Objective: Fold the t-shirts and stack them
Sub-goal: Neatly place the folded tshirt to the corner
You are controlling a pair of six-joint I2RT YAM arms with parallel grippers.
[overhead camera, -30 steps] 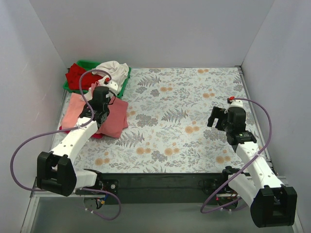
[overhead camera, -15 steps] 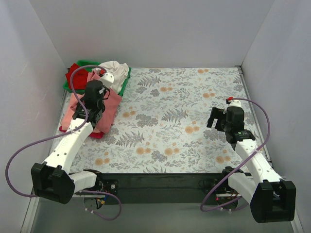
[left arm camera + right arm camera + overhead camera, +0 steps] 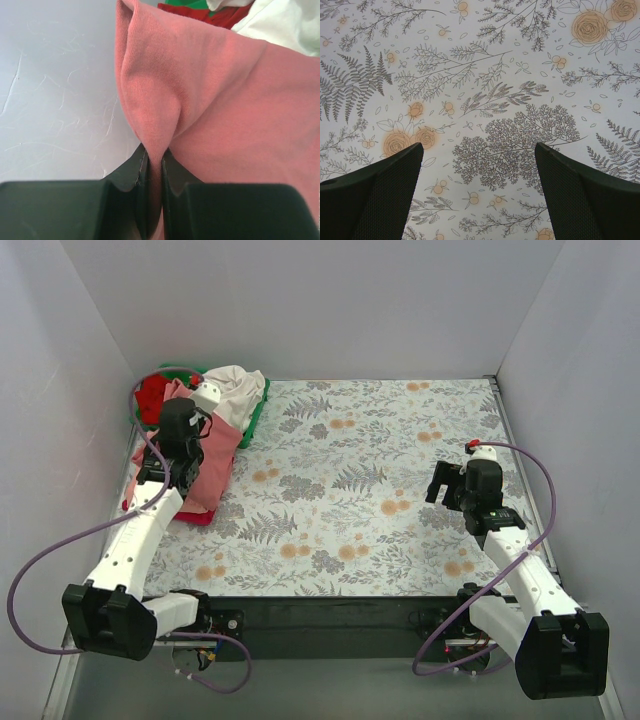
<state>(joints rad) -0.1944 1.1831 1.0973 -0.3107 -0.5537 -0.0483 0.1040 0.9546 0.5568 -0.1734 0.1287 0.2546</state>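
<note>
Where the left gripper point(image 3: 154, 156) clamps, the pink t-shirt point(image 3: 225, 110) lies pinched.

Open floral cloth point(image 3: 380, 490) centre; bin point(image 3: 254, 416), shirts point(image 3: 212, 455) far-left.

Left arm point(image 3: 140, 530), at 8 o'clock in the overhead view, is wearing white shell links between black joint housings, with a black base block point(image 3: 105, 615) and a purple cable point(image 3: 40, 560) trailing off its 9 o'clock side. Right arm point(image 3: 520, 570), at 4 o'clock, is showing the same build, plus a small red cap point(image 3: 476, 445) at its 12 o'clock end. Left gripper point(image 3: 154, 165) is presenting smooth black fingers; right gripper point(image 3: 479, 145) is presenting black, mesh-textured ones.
</note>
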